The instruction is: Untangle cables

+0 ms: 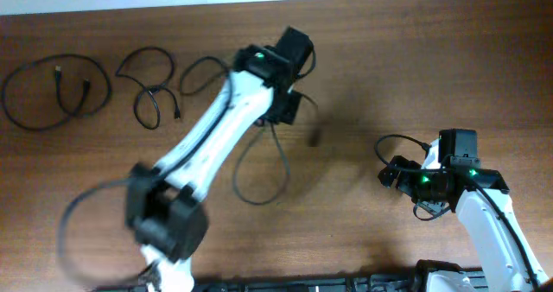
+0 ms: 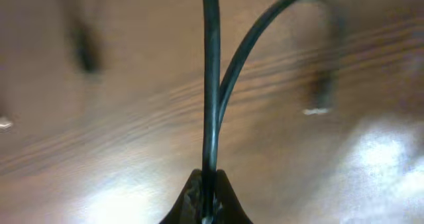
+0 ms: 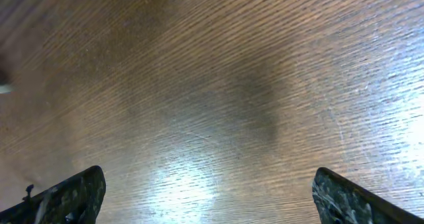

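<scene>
My left gripper (image 1: 286, 111) is shut on a thin black cable (image 1: 257, 199) and holds it above the table; the cable's loop hangs down toward the table's middle. In the left wrist view the cable (image 2: 211, 85) runs straight up from the shut jaws (image 2: 209, 192) and a second strand arcs off to the right. Three more black cables lie at the far left: a round coil (image 1: 56, 89), a looped one (image 1: 149, 89) and a smaller loop (image 1: 200, 72). My right gripper (image 1: 389, 176) is open and empty, with only bare wood between its fingers in the right wrist view (image 3: 212, 204).
The brown wooden table (image 1: 363, 59) fills the view. A thick black wire (image 1: 73, 231) loops from the left arm's base at the front left. Another arm wire (image 1: 399, 142) arcs by the right gripper. A blurred dark plug end (image 1: 315, 136) shows right of the left gripper.
</scene>
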{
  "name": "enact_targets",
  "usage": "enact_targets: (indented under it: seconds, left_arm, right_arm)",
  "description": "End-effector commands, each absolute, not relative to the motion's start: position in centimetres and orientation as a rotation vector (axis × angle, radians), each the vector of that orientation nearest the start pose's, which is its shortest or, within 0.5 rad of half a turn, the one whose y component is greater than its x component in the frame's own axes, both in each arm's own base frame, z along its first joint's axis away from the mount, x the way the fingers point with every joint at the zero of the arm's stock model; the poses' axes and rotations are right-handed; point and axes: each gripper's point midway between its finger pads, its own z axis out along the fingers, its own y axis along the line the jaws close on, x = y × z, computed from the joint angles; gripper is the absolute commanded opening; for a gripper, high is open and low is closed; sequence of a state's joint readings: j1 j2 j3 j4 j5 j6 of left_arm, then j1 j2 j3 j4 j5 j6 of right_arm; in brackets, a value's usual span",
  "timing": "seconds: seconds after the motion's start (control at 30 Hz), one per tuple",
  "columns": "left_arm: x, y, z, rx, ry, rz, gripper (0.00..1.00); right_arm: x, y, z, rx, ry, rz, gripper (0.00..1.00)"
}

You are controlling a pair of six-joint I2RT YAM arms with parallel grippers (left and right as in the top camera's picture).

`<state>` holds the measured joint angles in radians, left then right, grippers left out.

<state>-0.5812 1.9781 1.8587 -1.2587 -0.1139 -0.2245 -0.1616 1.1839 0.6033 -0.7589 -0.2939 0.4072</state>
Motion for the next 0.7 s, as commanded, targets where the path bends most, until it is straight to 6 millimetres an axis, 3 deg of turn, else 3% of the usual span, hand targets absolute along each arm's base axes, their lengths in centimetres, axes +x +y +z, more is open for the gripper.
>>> enact_targets:
  seconds: [0.0, 0.07, 0.17, 0.27, 0.37, 0.47, 0.53, 0.6, 0.63, 0.67]
  left_arm:
    - [36.1, -17.0, 25.4, 0.379, 2.619, 0.092, 0.0]
    - [35.0, -14.2, 28.9, 0.305, 2.555, 0.07, 0.0]
    - [32.1, -5.8, 35.4, 0.033, 2.414, 0.091, 0.0]
    - [28.0, 4.0, 38.6, -0.438, 2.278, 0.248, 0.0]
    - [24.1, 10.7, 39.1, -0.82, 2.17, 0.399, 0.0]
    - [21.5, 15.5, 37.6, -1.132, 2.091, 0.474, 0.0]
    - [19.9, 17.5, 36.2, -1.252, 2.086, 0.517, 0.0]
    - [19.2, 18.5, 35.7, -1.305, 2.073, 0.542, 0.0]
    - [19.6, 18.7, 35.8, -1.251, 2.1, 0.516, 0.0]
    - [22.1, 17.5, 36.2, -1.016, 2.186, 0.389, 0.0]
  right_arm:
    - [21.9, 1.7, 4.3, 0.742, 2.813, 0.472, 0.99]
    - [21.9, 1.7, 4.3, 0.743, 2.813, 0.472, 0.99]
    - [21.9, 1.7, 4.3, 0.743, 2.813, 0.472, 0.99]
    - [21.9, 1.7, 4.3, 0.743, 2.813, 0.472, 0.99]
    - [21.9, 1.7, 4.3, 0.743, 2.813, 0.472, 0.99]
    - [21.9, 1.7, 4.3, 0.743, 2.813, 0.472, 0.99]
    - [21.9, 1.7, 4.3, 0.742, 2.813, 0.472, 0.99]
    - [21.9, 1.7, 4.3, 0.743, 2.813, 0.472, 0.99]
    - [21.9, 1.7, 4.3, 0.742, 2.813, 0.472, 0.99]
    - [21.9, 1.7, 4.3, 0.743, 2.813, 0.472, 0.99]
